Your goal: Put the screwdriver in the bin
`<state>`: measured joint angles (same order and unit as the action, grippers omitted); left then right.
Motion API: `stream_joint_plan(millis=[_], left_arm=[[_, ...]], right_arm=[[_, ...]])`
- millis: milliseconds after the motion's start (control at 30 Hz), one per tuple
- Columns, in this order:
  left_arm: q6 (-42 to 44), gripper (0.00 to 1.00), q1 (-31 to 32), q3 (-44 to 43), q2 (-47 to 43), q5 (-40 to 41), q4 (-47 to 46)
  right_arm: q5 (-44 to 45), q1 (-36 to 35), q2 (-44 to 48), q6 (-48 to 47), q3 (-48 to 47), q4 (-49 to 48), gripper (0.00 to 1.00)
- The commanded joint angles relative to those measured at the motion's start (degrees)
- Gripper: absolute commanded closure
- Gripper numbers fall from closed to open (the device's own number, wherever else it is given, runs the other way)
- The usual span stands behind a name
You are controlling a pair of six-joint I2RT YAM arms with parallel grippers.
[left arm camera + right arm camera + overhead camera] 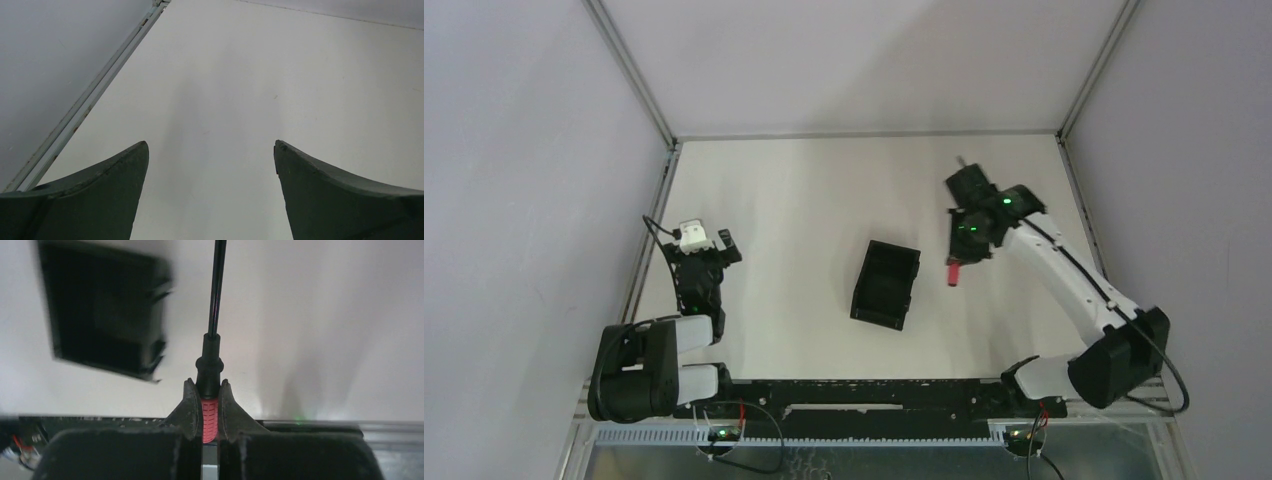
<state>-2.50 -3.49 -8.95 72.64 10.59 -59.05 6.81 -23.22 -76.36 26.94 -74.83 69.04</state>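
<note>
Overhead view of a white tabletop [804, 190] with a robot arm at each near corner.

At far left, the left arm is folded close to its base. Its claw, the left claw [707, 240], hangs wide open over bare surface with nothing between its fingers [120, 190].

Near the middle sits the bin [886, 284], black, rectangular and open at the top, its long side running roughly from near to far with a slight tilt.

Just right of the bin, apart from it, the right arm reaches in from the right corner. Its claw, the right claw [956, 262], is clamped narrow on the red handle of the screwdriver [953, 273]. The red butt end pokes out on the claw's near side.

In the right wrist view, the thin dark shaft of the screwdriver [211, 360] runs straight out ahead of the right claw [206, 386]. The tool's long axis therefore lies roughly along the bin's length. There the bin [105, 310] appears up and to the left, so the coming move looks like a short carry leftward by this nearer arm. Whether the tool is clear of the surface is hard to judge from these angles.

The tabletop is matte and plain, enclosed by pale walls [524, 150] with metal corner posts. A black rail [864, 395] with wiring runs along the near edge.
</note>
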Motion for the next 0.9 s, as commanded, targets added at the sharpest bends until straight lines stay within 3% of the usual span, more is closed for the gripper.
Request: stream_joint_plan(millis=[0, 233, 767, 867], left_arm=[[1.0, 0.00, 0.3, -2.1, -0.5, 0.4, -1.8], [0.9, 0.00, 0.3, -2.1, -0.5, 0.4, -1.8], [0.9, 0.00, 0.3, -2.0, -0.5, 0.4, -1.8], [1.0, 0.00, 0.3, -2.1, -0.5, 0.4, -1.8]], right_arm=[[-3.7, -13.7, -4.6, 3.5, -5.8, -6.4, 1.00], [-3.9, -22.5, -12.8, 0.1, -7.7, -11.6, 1.00], [-2.4, -22.2, -25.0, -1.2, 0.7, -20.1, 1.00], [-1.9, -22.3, -25.8, -0.8, 0.8, -20.2, 0.83]])
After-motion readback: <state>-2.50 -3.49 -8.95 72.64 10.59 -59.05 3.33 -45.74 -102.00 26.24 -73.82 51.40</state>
